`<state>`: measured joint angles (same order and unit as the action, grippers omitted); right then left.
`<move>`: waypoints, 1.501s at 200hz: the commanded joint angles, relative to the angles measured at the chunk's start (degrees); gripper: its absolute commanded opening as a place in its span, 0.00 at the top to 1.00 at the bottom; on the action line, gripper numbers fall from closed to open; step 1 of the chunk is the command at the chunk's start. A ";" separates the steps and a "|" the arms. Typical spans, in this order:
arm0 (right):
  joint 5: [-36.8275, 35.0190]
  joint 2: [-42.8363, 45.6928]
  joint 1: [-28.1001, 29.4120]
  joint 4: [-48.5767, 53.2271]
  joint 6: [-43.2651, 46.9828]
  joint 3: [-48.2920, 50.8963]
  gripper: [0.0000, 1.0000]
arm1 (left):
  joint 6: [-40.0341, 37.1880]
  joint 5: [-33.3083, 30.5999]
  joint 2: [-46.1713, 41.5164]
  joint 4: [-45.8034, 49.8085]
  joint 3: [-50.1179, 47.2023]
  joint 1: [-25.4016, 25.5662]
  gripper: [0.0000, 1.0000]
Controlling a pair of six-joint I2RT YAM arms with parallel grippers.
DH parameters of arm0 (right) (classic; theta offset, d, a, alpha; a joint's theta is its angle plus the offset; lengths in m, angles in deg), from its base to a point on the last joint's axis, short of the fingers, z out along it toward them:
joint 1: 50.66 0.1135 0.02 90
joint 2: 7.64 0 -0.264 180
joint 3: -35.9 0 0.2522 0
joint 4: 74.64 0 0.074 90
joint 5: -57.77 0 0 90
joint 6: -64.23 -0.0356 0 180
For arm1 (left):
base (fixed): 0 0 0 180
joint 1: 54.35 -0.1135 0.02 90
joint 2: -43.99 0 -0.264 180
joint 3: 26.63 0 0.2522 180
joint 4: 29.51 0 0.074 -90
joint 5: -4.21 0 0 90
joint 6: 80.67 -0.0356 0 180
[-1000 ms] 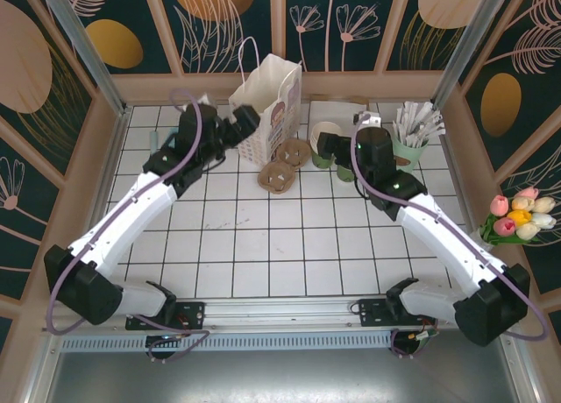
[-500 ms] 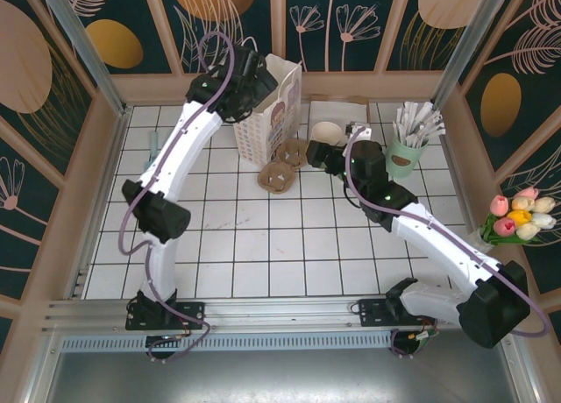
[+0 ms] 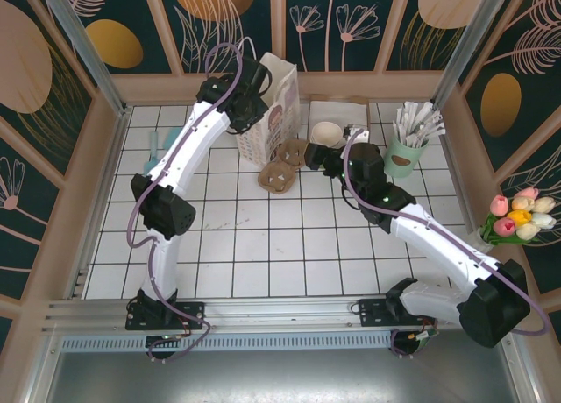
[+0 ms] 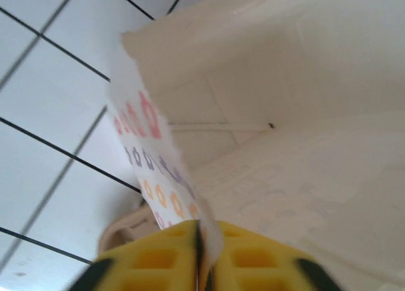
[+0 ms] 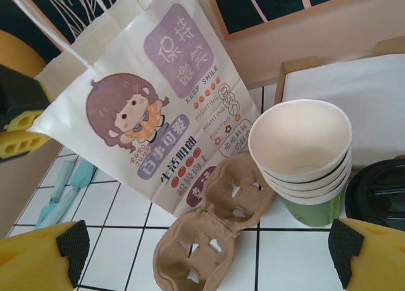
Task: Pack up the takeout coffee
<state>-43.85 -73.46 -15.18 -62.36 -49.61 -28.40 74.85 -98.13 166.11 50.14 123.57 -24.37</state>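
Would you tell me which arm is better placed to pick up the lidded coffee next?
Right: the right tool, open, hovers by the takeout coffee; the left tool is shut on the paper bag rim.

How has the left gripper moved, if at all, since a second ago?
Yes. The left gripper went toward the back wall, down onto the rim of the bag.

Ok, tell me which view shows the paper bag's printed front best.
Right wrist: the paper bag faces it, cartoon girl and lettering legible. Top external sees the bag small, from above. Left wrist shows the bag's rim and inside, blurred.
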 commanded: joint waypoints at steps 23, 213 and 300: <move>14.89 -5.19 0.84 1.53 14.34 -1.38 0.01 | -4.35 -14.41 -8.45 4.29 -1.75 -0.97 1.00; 23.32 -55.70 -3.79 34.47 46.29 -47.24 0.22 | -13.60 -6.87 -57.50 -4.51 -58.78 -11.02 1.00; 19.84 -66.98 -3.33 39.82 46.57 -58.60 0.41 | -18.47 7.74 -59.65 -1.78 -52.91 -11.09 1.00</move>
<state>-23.80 -139.51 -19.18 -26.16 -4.12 -85.80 59.72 -96.45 107.80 47.93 70.46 -34.97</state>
